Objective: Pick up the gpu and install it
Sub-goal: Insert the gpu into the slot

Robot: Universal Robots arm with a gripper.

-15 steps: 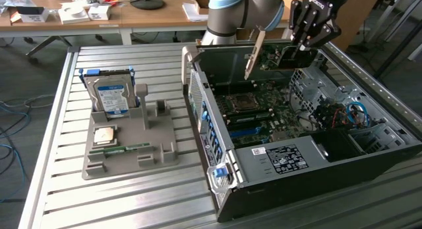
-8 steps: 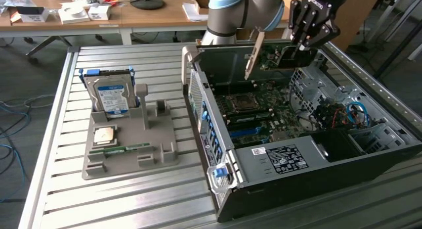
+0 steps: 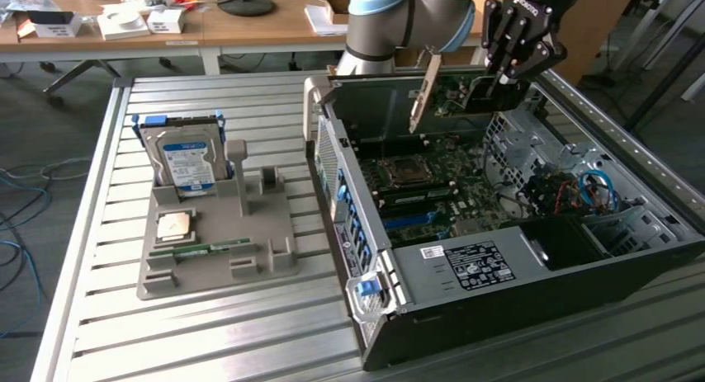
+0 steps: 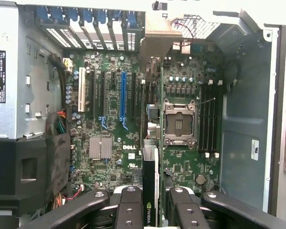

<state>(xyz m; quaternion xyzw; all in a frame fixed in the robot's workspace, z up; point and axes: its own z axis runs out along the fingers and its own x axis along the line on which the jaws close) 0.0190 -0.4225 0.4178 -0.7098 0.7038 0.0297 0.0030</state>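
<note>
The gpu [image 3: 454, 91] is a dark green card with a pale metal bracket [image 3: 423, 89] along one end. It hangs upright above the open computer case [image 3: 484, 258], over the far part of the motherboard [image 3: 435, 180]. My gripper [image 3: 493, 87] is shut on the card's upper edge. In the wrist view the gpu [image 4: 151, 143] appears edge-on between my fingers [image 4: 128, 210], above the expansion slots, just beside the blue slot [image 4: 123, 95]. Its bracket [image 4: 155, 45] points toward the case's rear slot openings. The card is clear of the board.
On the slatted metal table [image 3: 99, 316], a grey fixture tray [image 3: 264, 266] holds a hard drive [image 3: 187, 161], a CPU [image 3: 177, 225] and a memory stick [image 3: 205, 249]. Inside the case are the CPU socket [image 4: 179, 125], drive cage and cables [image 3: 573, 192]. A cluttered desk [image 3: 264, 27] stands behind.
</note>
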